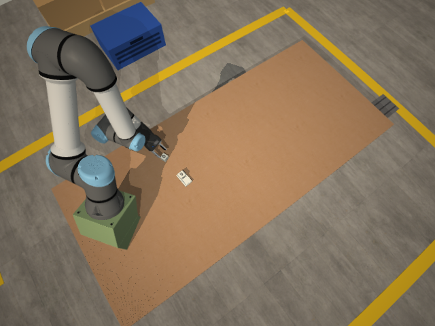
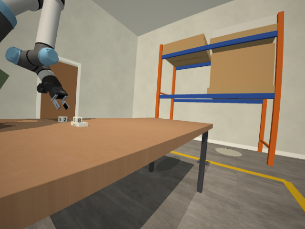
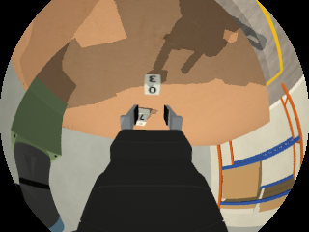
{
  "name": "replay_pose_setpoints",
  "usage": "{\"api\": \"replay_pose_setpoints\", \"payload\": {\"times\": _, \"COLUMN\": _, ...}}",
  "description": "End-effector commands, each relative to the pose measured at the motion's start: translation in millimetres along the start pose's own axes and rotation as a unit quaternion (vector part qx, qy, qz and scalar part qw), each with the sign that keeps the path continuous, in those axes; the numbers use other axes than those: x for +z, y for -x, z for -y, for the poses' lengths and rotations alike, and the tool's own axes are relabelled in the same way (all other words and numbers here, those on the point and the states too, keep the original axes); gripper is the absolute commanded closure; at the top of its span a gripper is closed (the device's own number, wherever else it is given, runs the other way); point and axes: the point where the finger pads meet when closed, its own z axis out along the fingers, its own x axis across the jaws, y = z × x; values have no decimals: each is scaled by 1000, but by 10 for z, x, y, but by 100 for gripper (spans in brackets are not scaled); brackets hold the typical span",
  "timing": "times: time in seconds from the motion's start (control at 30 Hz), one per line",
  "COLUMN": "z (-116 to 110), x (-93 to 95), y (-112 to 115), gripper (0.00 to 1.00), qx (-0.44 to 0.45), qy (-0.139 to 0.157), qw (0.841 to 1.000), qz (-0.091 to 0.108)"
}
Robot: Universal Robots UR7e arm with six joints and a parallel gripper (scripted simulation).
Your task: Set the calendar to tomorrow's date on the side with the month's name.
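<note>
A white cube (image 1: 164, 156) (image 2: 62, 119) (image 3: 153, 84) stands alone on the table. It shows 5 and 2 in the exterior view, and 0 and a 3-like digit in the wrist view. The white tray (image 1: 187, 181) (image 2: 83, 124) lies flat on the table. A second cube (image 1: 181, 174) (image 2: 77, 119) stands in one end of it, showing 0 and 8 in the exterior view; the other end is empty. In the wrist view a white face with a 7 (image 3: 142, 117) shows partly behind a finger. My gripper (image 1: 166, 154) (image 2: 62, 108) (image 3: 151, 111) is open and empty, tilted, above the lone cube.
The brown table (image 1: 266, 140) (image 2: 110, 138) carries the green robot base (image 1: 105, 224) (image 3: 39, 116) at one end. A blue box (image 1: 130, 34) stands beyond the table's edge. Orange and blue shelving (image 2: 216, 96) with cardboard boxes stands beyond the table. The arm's shadow falls around the lone cube.
</note>
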Motion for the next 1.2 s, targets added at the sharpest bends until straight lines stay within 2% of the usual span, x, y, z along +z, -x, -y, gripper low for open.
{"api": "replay_pose_setpoints", "payload": {"times": 0.0, "z": 60, "x": 40, "y": -26, "gripper": 13, "qx": 1, "qy": -1, "qw": 1000, "qz": -3}}
{"api": "replay_pose_setpoints", "payload": {"times": 1.17, "z": 428, "x": 409, "y": -26, "gripper": 13, "qx": 1, "qy": -1, "qw": 1000, "qz": -3}}
